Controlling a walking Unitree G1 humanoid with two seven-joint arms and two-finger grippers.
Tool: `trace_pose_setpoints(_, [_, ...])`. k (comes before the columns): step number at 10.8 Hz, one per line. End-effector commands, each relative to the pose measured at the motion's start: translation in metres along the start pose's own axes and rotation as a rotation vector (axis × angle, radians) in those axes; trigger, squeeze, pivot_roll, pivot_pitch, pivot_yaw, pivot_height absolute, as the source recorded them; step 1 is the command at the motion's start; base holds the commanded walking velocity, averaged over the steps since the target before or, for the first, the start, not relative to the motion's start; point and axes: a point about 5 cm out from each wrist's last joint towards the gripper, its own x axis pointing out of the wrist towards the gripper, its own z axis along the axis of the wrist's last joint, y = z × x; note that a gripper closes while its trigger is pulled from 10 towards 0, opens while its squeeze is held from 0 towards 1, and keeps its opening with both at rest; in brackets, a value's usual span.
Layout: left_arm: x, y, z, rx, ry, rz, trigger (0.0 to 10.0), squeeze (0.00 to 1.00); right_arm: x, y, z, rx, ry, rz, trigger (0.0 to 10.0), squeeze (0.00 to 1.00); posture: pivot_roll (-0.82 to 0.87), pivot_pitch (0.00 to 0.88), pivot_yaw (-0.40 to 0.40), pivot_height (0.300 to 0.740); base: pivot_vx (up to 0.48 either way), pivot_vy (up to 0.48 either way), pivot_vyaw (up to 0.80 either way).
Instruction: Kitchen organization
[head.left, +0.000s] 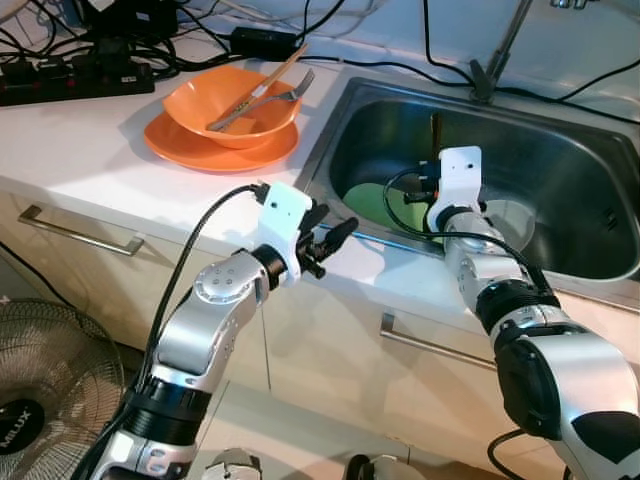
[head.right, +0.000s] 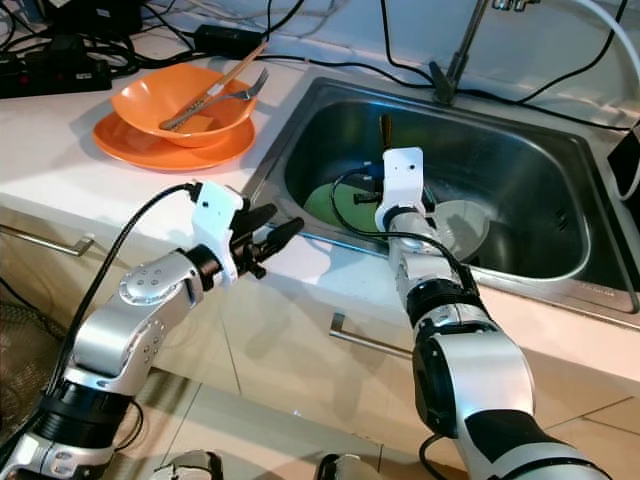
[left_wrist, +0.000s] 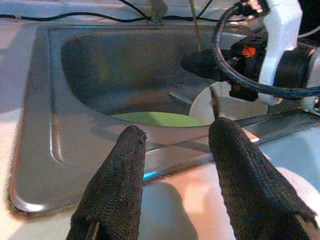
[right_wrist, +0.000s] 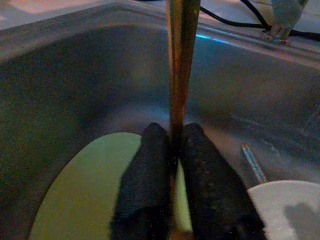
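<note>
My right gripper (right_wrist: 174, 132) hangs inside the steel sink (head.left: 560, 262), shut on a wooden chopstick (right_wrist: 180, 60) that stands upright between its fingers. Below it lie a green plate (head.left: 372, 203) and a white dish (head.left: 512, 226) on the sink floor. My left gripper (head.left: 335, 236) is open and holds nothing. It hovers over the white counter's front strip, just beside the sink's near left corner (left_wrist: 30, 195). On the counter to the left, an orange bowl (head.left: 232, 108) sits on an orange plate (head.left: 200, 150). The bowl holds a fork (head.left: 272, 98) and another chopstick (head.left: 280, 72).
A black power strip (head.left: 70, 78) and tangled cables (head.left: 240, 30) run along the back of the counter. The faucet base (head.left: 485, 78) stands behind the sink. Below the counter are cabinet handles (head.left: 80, 232), and a floor fan (head.left: 40, 400) stands at the lower left.
</note>
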Motion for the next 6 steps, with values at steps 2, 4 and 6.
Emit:
trace_pose_setpoints(2, [-0.001, -0.006, -0.006, -0.015, 0.038, -0.028, 10.0, 0.0, 0.0, 0.001, -0.003, -0.029, 0.039, 0.01, 10.0, 1.0, 0.15, 0.045, -0.079, 0.74, 0.0, 0.0, 0.0])
trace_pose_setpoints(4, [-0.001, -0.007, -0.006, -0.013, 0.044, -0.035, 10.0, 0.0, 0.002, 0.004, 0.001, -0.036, 0.023, 0.016, 10.0, 0.45, 0.15, 0.05, -0.079, 0.74, 0.0, 0.0, 0.0])
trace_pose_setpoints(6, [0.003, 0.002, 0.004, 0.017, -0.035, 0.075, 10.0, 0.0, 0.004, 0.0, 0.032, -0.009, -0.162, 0.005, 10.0, 0.0, 0.14, 0.07, -0.078, 0.74, 0.0, 0.0, 0.0])
